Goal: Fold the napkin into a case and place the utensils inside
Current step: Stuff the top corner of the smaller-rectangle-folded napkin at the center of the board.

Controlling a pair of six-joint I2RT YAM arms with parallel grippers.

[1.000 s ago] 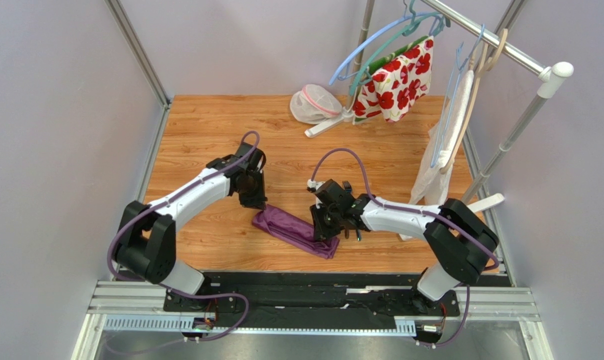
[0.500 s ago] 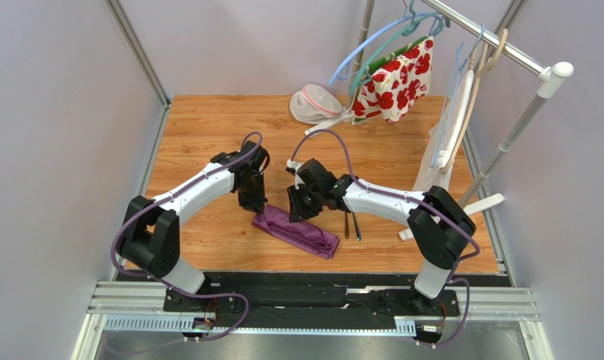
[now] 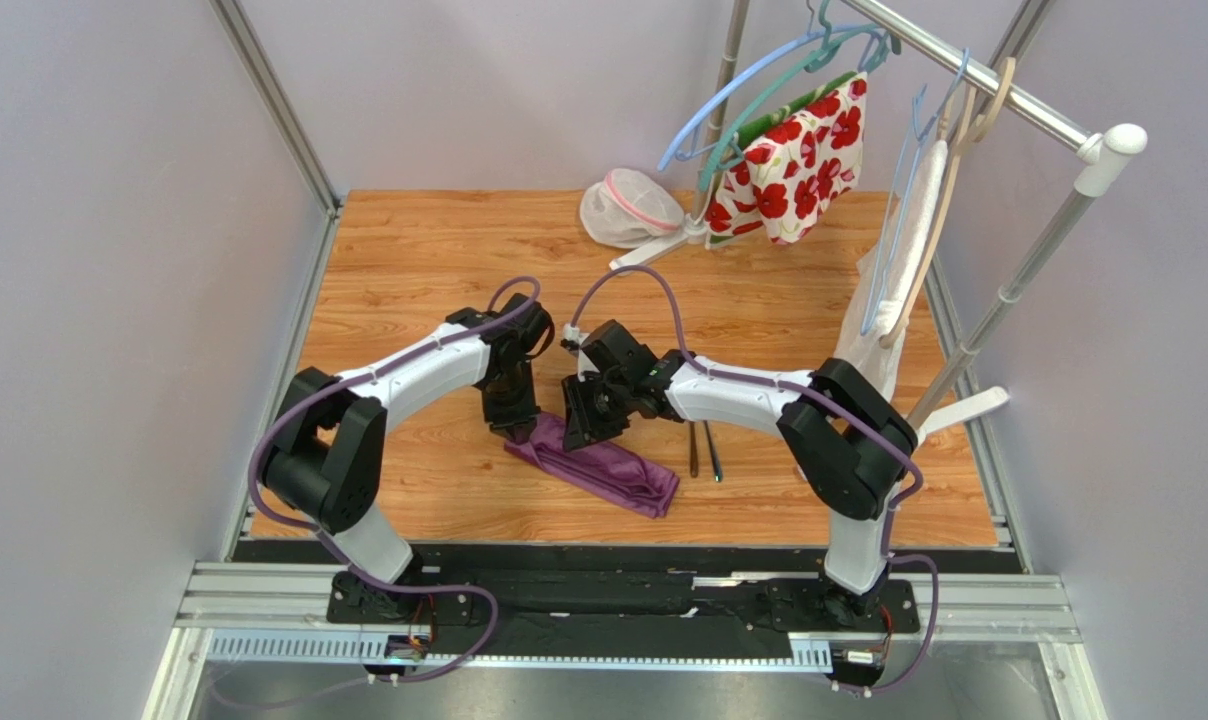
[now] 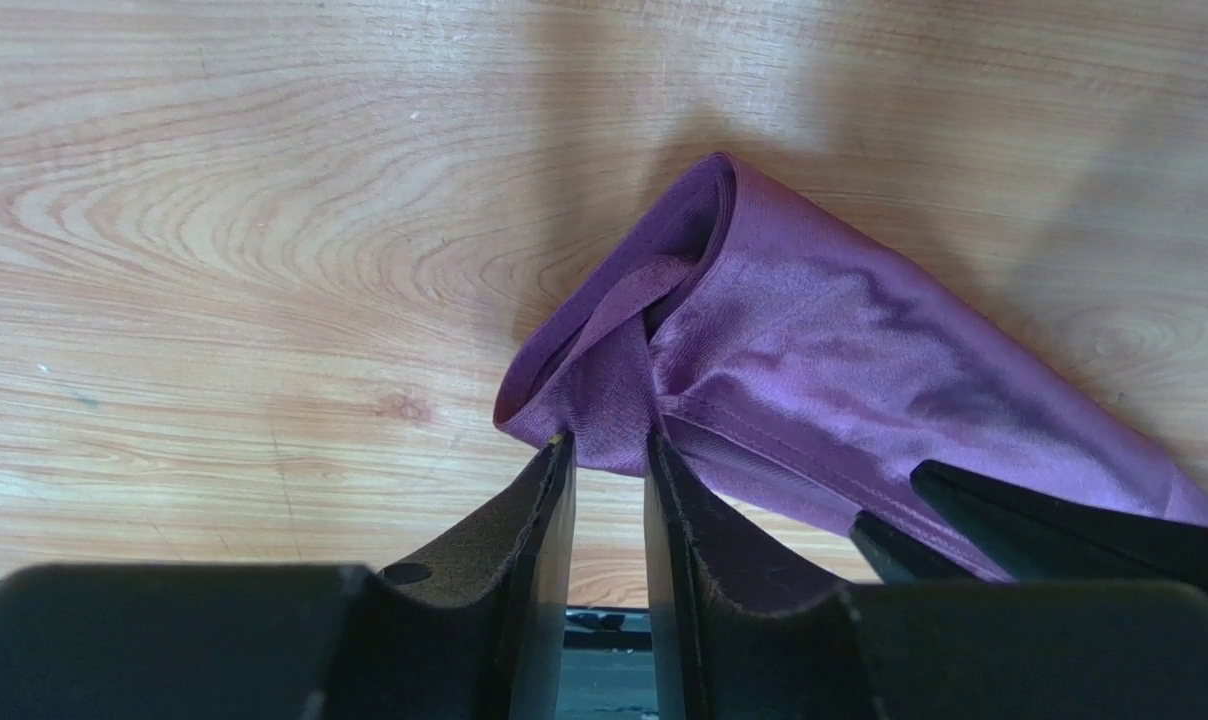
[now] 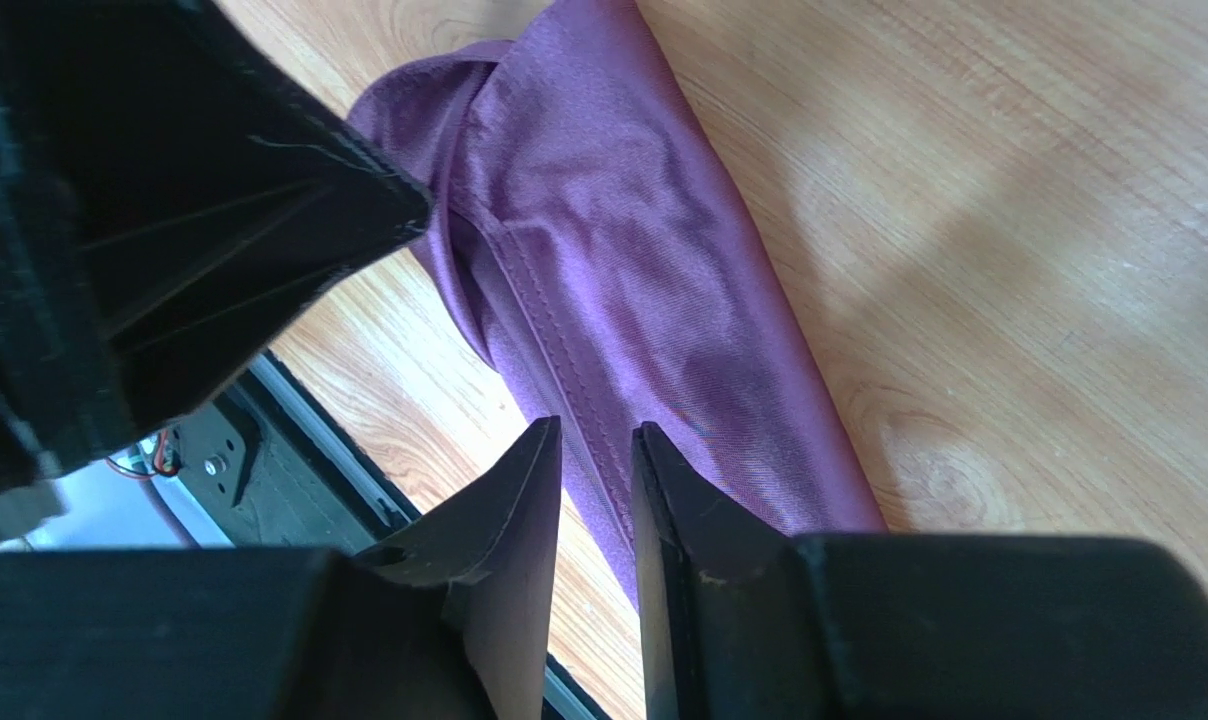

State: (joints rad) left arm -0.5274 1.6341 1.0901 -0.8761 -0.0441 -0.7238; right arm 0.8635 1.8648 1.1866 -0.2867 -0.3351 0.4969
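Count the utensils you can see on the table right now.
2. The utensils lie side by side on the table, just right of the folded napkin, near the right arm, which could hide others.

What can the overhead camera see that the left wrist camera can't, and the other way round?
Only the overhead view: the two utensils lying right of the purple napkin, a mesh pouch and a hanging flowered cloth. Only the left wrist view: up close, the napkin's layered open end right at the tips of the left end effector, whose fingers stand nearly together. Both: the napkin folded into a strip on the wooden table.
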